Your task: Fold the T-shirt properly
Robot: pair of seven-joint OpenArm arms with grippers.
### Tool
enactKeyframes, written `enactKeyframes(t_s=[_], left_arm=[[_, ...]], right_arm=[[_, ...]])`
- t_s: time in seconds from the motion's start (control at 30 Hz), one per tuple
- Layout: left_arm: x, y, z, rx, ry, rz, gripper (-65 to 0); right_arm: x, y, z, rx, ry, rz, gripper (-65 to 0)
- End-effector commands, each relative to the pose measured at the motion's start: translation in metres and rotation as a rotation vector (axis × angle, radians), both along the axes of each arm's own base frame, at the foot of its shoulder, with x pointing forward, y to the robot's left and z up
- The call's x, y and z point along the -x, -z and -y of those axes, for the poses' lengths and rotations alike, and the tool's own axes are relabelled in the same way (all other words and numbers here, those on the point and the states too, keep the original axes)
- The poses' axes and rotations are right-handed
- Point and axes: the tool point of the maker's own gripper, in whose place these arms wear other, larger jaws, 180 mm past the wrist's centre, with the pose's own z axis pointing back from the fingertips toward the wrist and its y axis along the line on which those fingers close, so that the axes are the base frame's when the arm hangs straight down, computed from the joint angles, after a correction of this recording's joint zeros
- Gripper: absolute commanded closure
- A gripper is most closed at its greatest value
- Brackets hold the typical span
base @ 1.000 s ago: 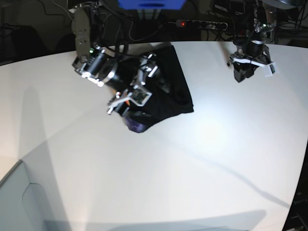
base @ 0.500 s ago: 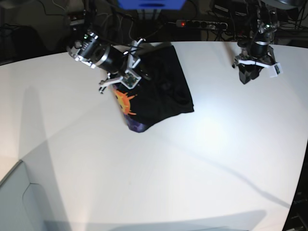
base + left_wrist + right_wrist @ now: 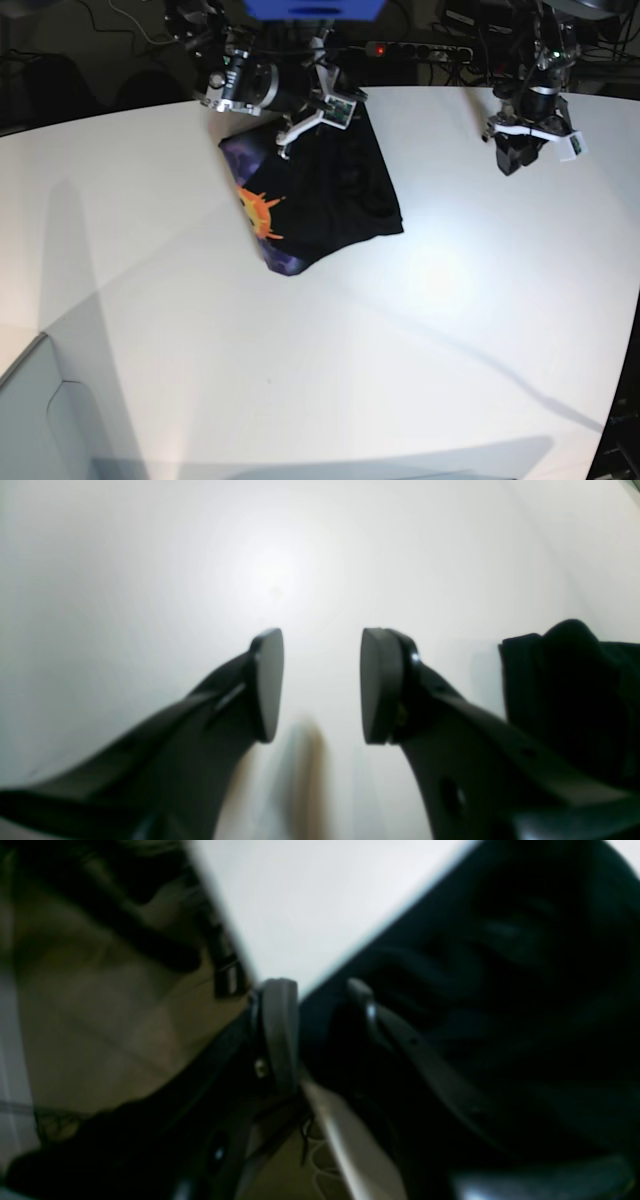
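Black T-shirt (image 3: 330, 190) lies folded (sun print showing) on table (image 3: 350, 350).

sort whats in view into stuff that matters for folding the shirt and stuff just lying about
For the job:
- black cloth T-shirt with an orange sun print, lying partly folded on the white table
- right gripper, at the shirt's far edge
- left gripper, jaws apart over bare table

Just lying about:
- black power strip with a red light, behind the table
- blue box at top
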Motion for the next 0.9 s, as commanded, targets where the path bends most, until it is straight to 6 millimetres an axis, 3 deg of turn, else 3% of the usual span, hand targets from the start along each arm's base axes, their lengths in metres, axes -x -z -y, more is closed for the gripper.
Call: enactKeyframes(t_s=[0.0,0.1,0.23,0.37,0.5,0.63,0.87], left_arm=[[-0.004,-0.012,-0.005,-0.019,0.005,0.039,-25.0],[-0.002,-0.017,-0.019,-0.04,-0.03,0.048,-25.0],[0.0,-0.019,-0.025,-0.05,-0.044,0.05,-25.0],[0.006,-0.02,-0.033,-0.065,-0.061,0.043,-25.1],[0.007,-0.02,-0.034,-0.065,-0.063,0.041,-25.1],[0.011,-0.018,-0.034,-0.066,-0.062,0.029,-25.1],[0.013,-0.016,-0.034,-0.066,-0.062,0.022,-25.1]], right_arm=[[-0.008,-0.019,-0.005,-0.052,-0.014,0.052,-14.1],[-0.012,-0.03,0.0,-0.051,-0.024,0.1,-14.1],[-0.043,-0.049,0.023,-0.05,0.077,0.178,-14.1],[-0.074,-0.061,0.03,-0.057,0.149,0.229,-14.1],[-0.089,-0.049,0.022,-0.062,0.157,0.2,-14.1],[-0.094,-0.019,0.009,-0.06,0.161,0.101,-14.1],[-0.076,0.006,-0.025,-0.072,0.086,-0.005,-14.1]])
